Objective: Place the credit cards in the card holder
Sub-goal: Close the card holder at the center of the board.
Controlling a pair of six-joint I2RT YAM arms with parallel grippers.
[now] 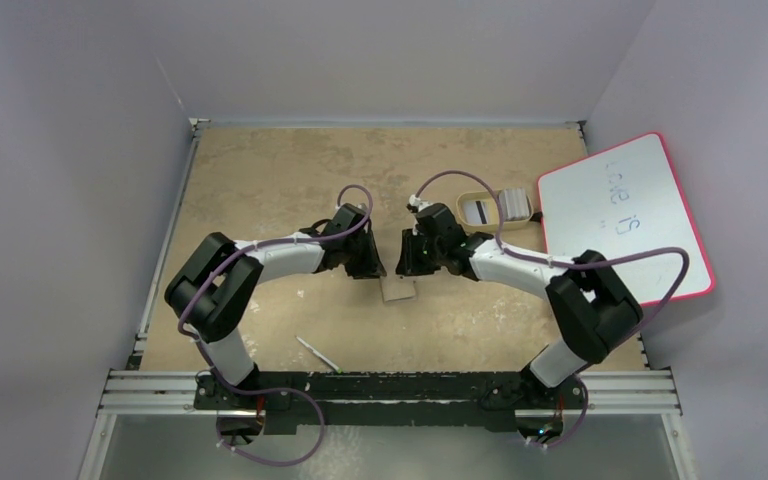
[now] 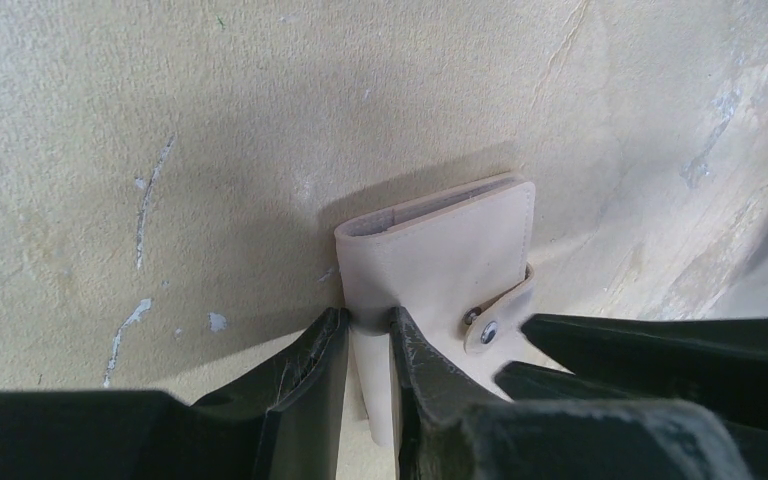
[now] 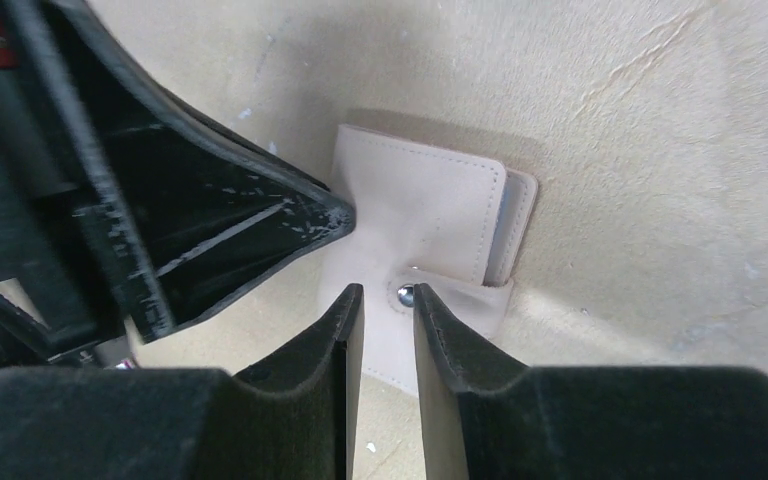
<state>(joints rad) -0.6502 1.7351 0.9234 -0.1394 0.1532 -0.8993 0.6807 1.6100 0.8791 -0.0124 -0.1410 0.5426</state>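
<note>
While the left gripper [image 2: 368, 318] clamps the closed card holder [image 2: 440, 250] by one edge at centre frame, the right gripper [image 3: 387, 292] straddles the snap tab [image 3: 455, 297], jaws narrow, perhaps not yet pinching: peel it up gently. The credit cards [image 1: 490, 209] sit upper right in a tray [image 1: 457, 196]; tan table [image 1: 260, 180], grey walls [image 1: 60, 150].

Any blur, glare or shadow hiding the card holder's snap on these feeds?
Top external: evenly lit, but the arms cover only the upper part of the card holder. Left wrist: holder sharp, casting a soft shadow on the table behind it; its own fingers are dark and underlit. Right wrist: the snap glints slightly yet reads clearly.
</note>
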